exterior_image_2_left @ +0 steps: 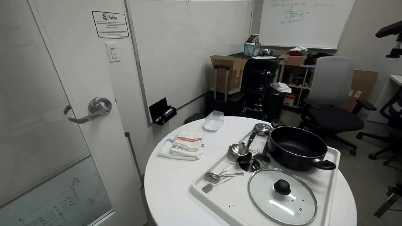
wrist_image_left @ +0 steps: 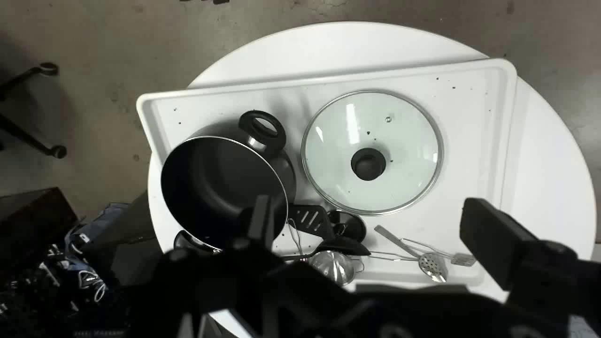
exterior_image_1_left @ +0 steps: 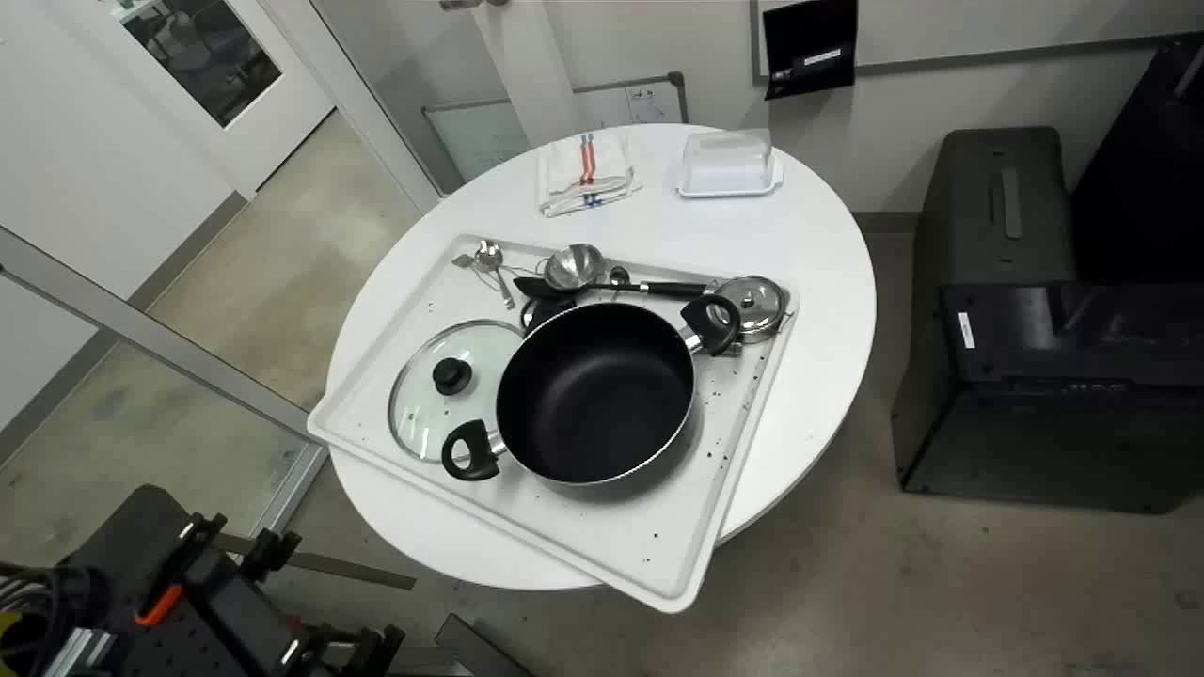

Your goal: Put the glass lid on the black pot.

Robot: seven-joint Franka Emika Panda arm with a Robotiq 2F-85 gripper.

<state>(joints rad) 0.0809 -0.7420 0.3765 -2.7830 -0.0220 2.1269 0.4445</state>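
Right, I'm starting broad: the round white desk (exterior_image_1_left: pixel 832 320) is carrying a pale tray (exterior_image_1_left: pixel 611 536), set askew with two corners poking past the edge. On it the black pot (exterior_image_1_left: pixel 595 393) is standing open, mouth up, so I'm judging the lidding as not yet done. The glass lid (wrist_image_left: pixel 372 152) is lying on the tray just beside the pot, knob (wrist_image_left: pixel 368 164) upward; whether the two are touching, I'm not managing to tell.

Now the fingers (wrist_image_left: pixel 490 244): they're standing wide apart, holding nothing. In the wrist view I'm seeing the lid ahead of them, toward the top, its knob falling about midway between the two from side to side, while the pot is sitting off to the left. That line-up is what I'm banking on: being round, the lid is offering no long axis to match, so I'm reckoning on moving forward and down over the knob without much turning.

And its looks: the glass is showing clear, faintly greenish, with bright reflections streaking it and thin metal edging it. The knob is rising black and rounded from the middle, likely my easiest hold. Smallest of all, a tiny vent (wrist_image_left: pixel 388 119) is glinting off-centre, a few dark specks (wrist_image_left: pixel 368 133) showing near it.
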